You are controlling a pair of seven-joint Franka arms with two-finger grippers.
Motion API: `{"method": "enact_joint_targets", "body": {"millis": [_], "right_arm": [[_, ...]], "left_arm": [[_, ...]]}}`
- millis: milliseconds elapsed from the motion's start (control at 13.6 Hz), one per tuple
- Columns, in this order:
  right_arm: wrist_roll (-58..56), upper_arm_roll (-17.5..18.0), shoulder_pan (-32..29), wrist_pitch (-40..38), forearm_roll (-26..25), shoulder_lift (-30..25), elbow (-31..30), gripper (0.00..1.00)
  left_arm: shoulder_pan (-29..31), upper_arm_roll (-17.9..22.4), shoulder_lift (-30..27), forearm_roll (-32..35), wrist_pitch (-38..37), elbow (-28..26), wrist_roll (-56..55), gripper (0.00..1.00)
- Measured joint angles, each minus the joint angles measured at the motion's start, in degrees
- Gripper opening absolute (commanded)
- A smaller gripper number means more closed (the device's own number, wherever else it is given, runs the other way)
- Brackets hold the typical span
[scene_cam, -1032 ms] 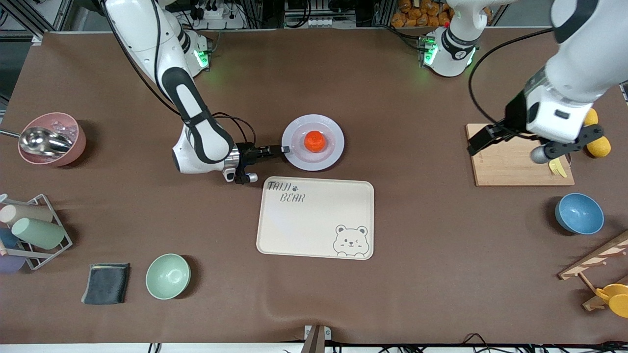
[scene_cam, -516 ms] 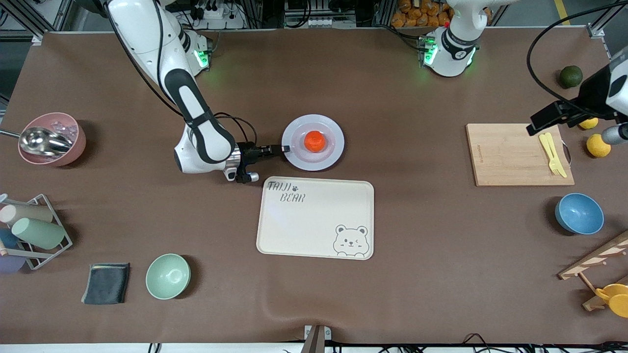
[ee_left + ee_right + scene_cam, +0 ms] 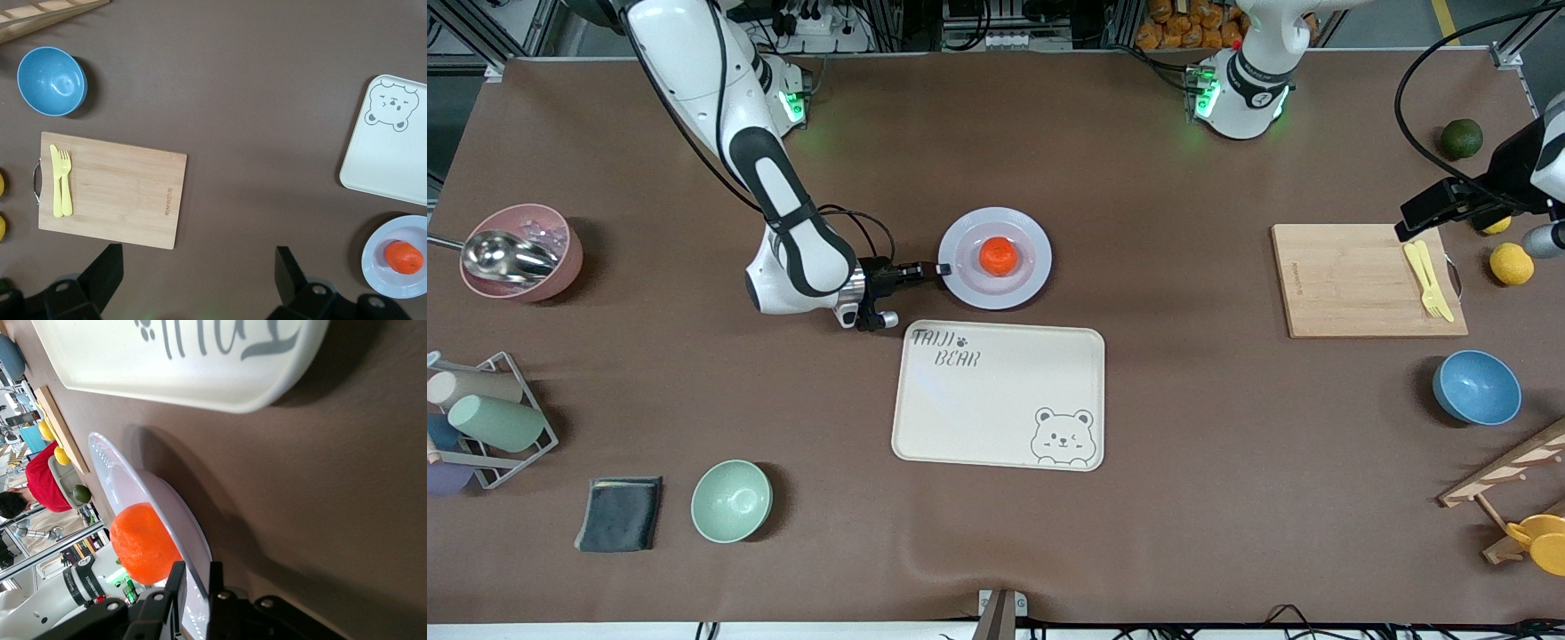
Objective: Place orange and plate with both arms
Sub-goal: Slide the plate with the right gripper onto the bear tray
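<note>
Left hand (image 3: 1476, 213) partly cut off by frame edge

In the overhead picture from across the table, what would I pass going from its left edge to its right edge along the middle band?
Pink bowl → right hand closing on the plate's rim → plate with the orange → cutting board → yellow fork → lemon.

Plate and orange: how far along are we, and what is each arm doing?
Done: the orange sits on the plate. In hand: the right pincer is closing on the plate's rim at the edge toward the right arm's end, with the plate on the table beside the bear tray. The left pincer hangs open, high above the cutting board, waiting. Left: moving the plate, apparently onto the tray.
</note>
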Motion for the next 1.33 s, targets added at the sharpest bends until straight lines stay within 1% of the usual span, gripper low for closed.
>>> {"method": "enact_joint_targets", "body": {"millis": [589,958,1179,1326], "right_arm": [[-0.73,0.13,0.32,-1.71,0.44,-0.52,2.36,0.0],[-1.88,-0.04,0.28,-5.97,0.82,-2.03,2.93,0.0],[-5.17,-0.46,-0.24,-11.86,3.19,-2.11,2.93,0.0],[-6.02,-0.55,-0.39,-12.97,3.7,-2.14,2.94,0.0]], "left_arm": [[-0.07,0.0,-0.43,0.1,0.0,0.0,0.07,1.0],[-0.08,-0.55,-0.43,0.1,0.0,0.0,0.1,1.0],[-0.1,-1.15,-0.43,0.1,0.0,0.0,0.1,1.0],[-0.11,-1.23,-0.43,0.1,0.0,0.0,0.1,1.0]]}}
